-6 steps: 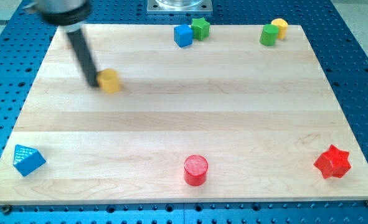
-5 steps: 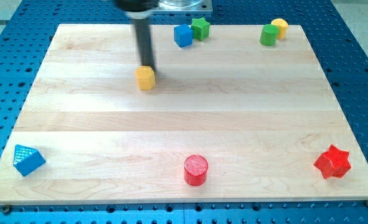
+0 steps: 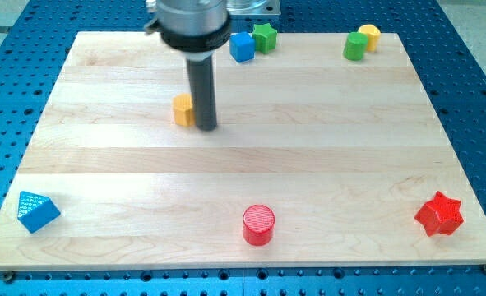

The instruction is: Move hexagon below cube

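The yellow hexagon [image 3: 182, 109] lies on the wooden board [image 3: 308, 148], left of centre in the upper half. My tip [image 3: 206, 127] rests on the board right against the hexagon's right side, and the rod hides part of it. The blue cube [image 3: 242, 47] sits near the view's top edge, up and to the right of the hexagon, with a green star-like block [image 3: 265, 37] touching its upper right.
A green cylinder [image 3: 354, 47] and a yellow block [image 3: 368, 35] sit together at the top right. A blue triangular block [image 3: 37, 211] is at the bottom left, a red cylinder [image 3: 258, 224] at the bottom centre, a red star [image 3: 439, 215] at the bottom right.
The hexagon slid right from about a third in from the left, then edged slightly back left. My tip moved from its left side, behind it, to its right side.
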Available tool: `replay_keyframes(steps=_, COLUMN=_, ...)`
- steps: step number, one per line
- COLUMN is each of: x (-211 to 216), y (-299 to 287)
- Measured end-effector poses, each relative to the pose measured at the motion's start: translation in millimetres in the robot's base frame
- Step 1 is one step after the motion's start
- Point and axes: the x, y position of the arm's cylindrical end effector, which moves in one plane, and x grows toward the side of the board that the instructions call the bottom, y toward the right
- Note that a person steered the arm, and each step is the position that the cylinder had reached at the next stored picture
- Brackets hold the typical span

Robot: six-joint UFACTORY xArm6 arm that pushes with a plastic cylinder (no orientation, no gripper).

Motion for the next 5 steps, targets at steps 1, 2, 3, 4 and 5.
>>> replay_keyframes(steps=1, x=47.9, y=9.1)
replay_keyframes(steps=2, x=70.7, y=-26.7)
replay_keyframes(steps=3, x=37.2, y=-84.1)
replay_keyframes(steps=4, x=-22.8, y=-31.4)
replay_keyframes(steps=5, x=-75.2, y=47.1)
